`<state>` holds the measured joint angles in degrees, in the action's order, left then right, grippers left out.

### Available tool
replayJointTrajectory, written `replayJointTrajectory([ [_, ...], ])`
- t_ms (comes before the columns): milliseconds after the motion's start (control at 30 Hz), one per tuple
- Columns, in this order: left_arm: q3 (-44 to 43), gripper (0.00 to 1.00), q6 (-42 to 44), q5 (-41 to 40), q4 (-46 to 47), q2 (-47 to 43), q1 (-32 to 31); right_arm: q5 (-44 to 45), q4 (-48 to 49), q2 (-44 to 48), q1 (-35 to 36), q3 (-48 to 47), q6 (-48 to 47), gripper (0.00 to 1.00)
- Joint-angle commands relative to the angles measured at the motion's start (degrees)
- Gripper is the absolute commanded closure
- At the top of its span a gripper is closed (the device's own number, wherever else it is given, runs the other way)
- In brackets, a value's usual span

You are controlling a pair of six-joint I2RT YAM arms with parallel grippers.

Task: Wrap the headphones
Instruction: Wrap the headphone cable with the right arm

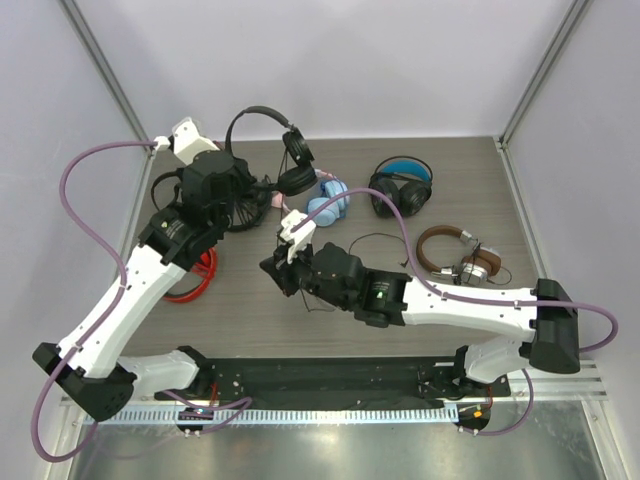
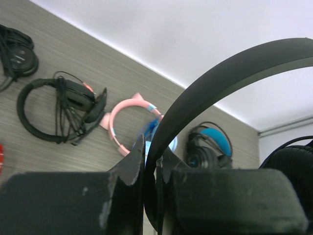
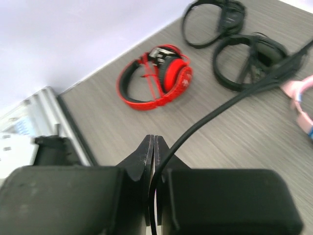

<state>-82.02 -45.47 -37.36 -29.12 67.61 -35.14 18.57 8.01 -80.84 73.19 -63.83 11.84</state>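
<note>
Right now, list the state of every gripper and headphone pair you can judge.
left gripper, shut on the headband.
right gripper, shut on the cable.
headphones, lifted, cable unwrapped.
red headphones, lying flat.
pink-and-blue headphones, lying flat.
blue-lined over-ear headphones, lying flat.
brown headphones, lying flat.

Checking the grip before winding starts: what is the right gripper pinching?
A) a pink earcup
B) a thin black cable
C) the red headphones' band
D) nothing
B: in the right wrist view the right gripper is closed on a thin black cable, while the red headphones lie apart, farther off.
</note>
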Motion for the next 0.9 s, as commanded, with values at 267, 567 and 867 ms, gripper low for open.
replayJointTrajectory([
  [267, 0.89, 1.00, 4.08, -6.23, 7.15, 0.24, -0.29, -11.09, -5.88, 2.97, 0.55, -6.56, 4.08, 0.88],
  [567, 3.35, 1.00, 7.15, -7.99, 8.29, 1.03, -0.37, -12.68, -17.66, 3.67, 0.55, -13.77, 1.70, 0.86],
  [867, 5.38, 1.00, 13.64, -2.73, 9.61, 1.64, -0.29, -9.18, -30.74, 4.02, 0.55, -20.79, -4.79, 0.85],
])
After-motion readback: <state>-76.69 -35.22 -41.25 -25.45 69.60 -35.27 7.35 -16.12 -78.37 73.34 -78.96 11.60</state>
